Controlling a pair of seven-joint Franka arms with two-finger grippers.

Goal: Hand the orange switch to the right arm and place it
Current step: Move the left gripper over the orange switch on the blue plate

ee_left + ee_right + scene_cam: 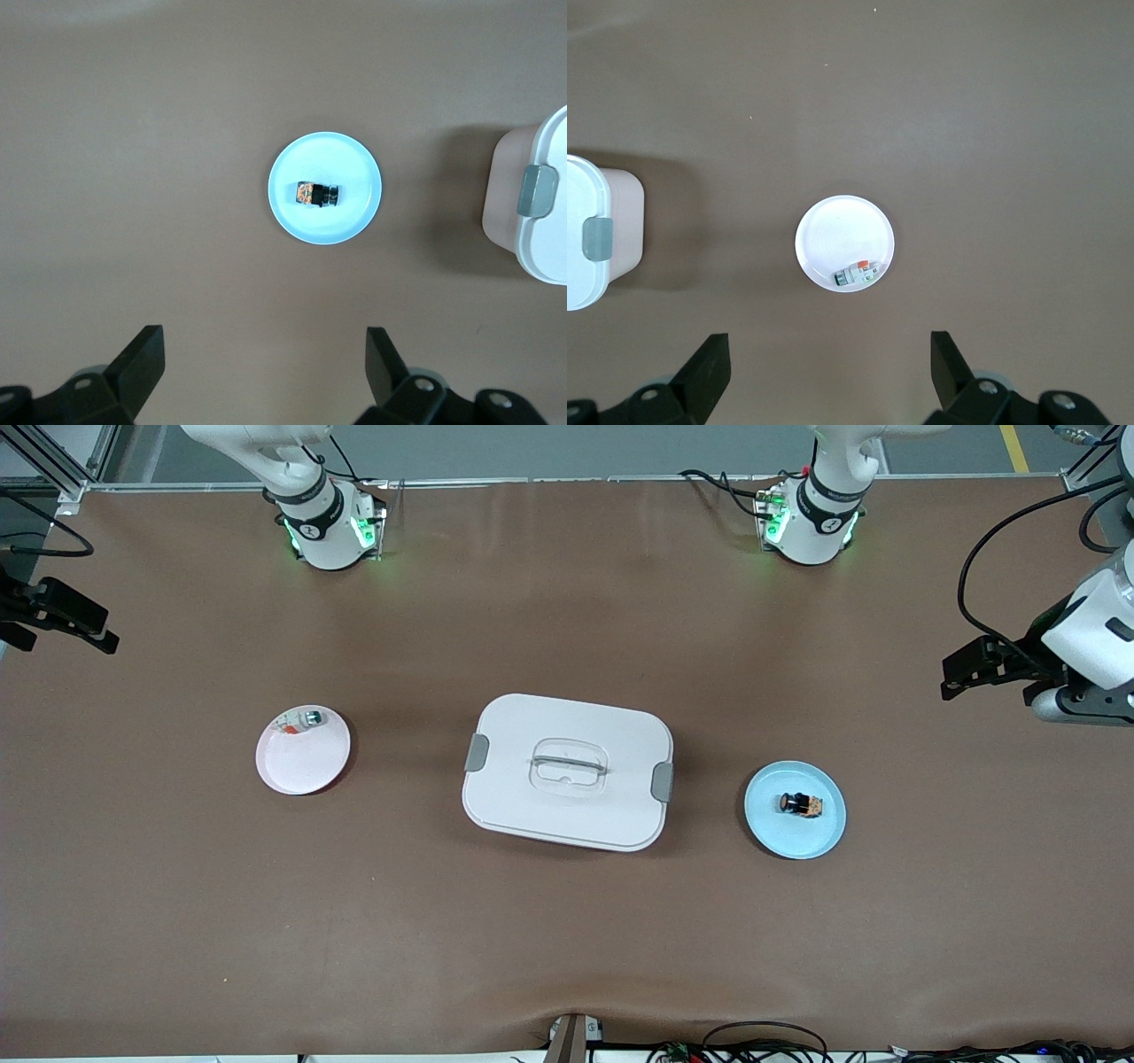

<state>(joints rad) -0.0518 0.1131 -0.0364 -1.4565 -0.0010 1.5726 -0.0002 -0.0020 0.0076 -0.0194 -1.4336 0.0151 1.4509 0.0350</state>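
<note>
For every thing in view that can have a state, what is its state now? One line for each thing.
Orange switch: lying on its side on the blue plate, not held.
Whitish part with green end: lying at the pink plate's rim, untouched.
White lidded box: lid on, both grey latches down.
Left end effector: open, empty, raised above the blue plate.
Right end effector: open, empty, raised above the pink plate.
</note>
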